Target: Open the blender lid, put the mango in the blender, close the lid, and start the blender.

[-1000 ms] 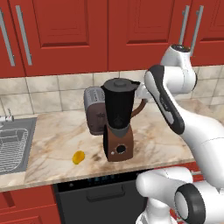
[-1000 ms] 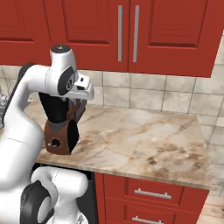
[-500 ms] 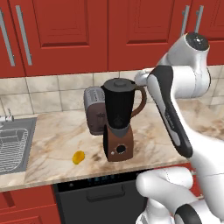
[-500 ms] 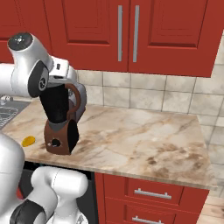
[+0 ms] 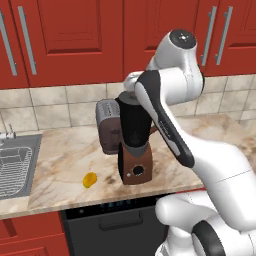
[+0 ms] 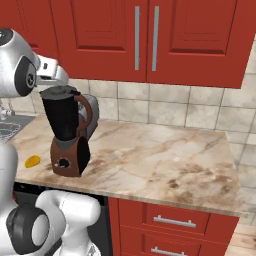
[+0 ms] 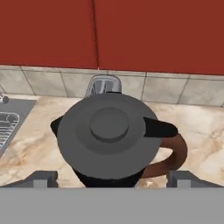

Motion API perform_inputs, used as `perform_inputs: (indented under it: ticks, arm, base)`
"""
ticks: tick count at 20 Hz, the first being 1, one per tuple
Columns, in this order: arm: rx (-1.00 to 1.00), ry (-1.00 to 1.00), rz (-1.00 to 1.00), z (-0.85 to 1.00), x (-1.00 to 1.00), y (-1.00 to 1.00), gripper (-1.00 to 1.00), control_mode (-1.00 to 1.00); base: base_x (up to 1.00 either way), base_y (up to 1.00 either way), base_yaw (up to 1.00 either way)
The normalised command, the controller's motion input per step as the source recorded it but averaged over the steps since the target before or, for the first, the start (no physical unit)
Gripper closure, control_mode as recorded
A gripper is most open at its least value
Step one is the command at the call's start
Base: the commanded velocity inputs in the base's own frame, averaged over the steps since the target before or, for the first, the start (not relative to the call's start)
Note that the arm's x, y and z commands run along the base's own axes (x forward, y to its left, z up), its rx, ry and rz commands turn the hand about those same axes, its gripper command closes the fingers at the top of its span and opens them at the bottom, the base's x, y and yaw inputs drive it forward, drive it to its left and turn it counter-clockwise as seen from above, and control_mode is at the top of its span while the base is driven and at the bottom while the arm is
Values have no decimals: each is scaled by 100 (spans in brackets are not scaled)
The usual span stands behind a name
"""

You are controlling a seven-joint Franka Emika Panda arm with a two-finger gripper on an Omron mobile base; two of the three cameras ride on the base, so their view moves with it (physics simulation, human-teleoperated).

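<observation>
Hovering over the blender (image 5: 134, 150), which stands near the front edge of the marble desk (image 6: 160, 155), the arm looks to be on the first step, getting the lid off. From largest to smallest: the desk; the blender on it with the toaster (image 5: 107, 126) just behind, at about 11 o'clock of the blender in the left base view; the blender lid (image 7: 108, 135) seated on the jar rim, its raised centre knob plain in the hand view; and the mango (image 5: 89, 179) lying on the desk at 8 o'clock of the blender base, apart from it. The jaws (image 7: 111, 178) stand spread wide, holding and touching nothing, their tips on either side of the lid at the bottom of the hand view. The next move likely calls for lowering straight down, centring on the lid, then closing and lifting.
</observation>
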Motion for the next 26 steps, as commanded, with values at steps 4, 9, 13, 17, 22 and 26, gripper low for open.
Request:
perform_inputs:
  ticks: [4,9,13,17,22,26]
  arm:
    - [0,8,7,-29,43,8,-100,-100]
    - [0,4,4,-24,29,2,-100,-100]
    - [0,4,1,-19,25,7,-100,-100]
    - [0,1,1,-21,25,10,-100,-100]
    - [-1,2,0,-26,22,17,-100,-100]
    - [-1,1,0,-31,6,1,-100,-100]
  base:
    - [0,0,0]
    - [0,0,0]
    - [0,0,0]
    - [0,0,0]
    - [0,0,0]
    - [0,0,0]
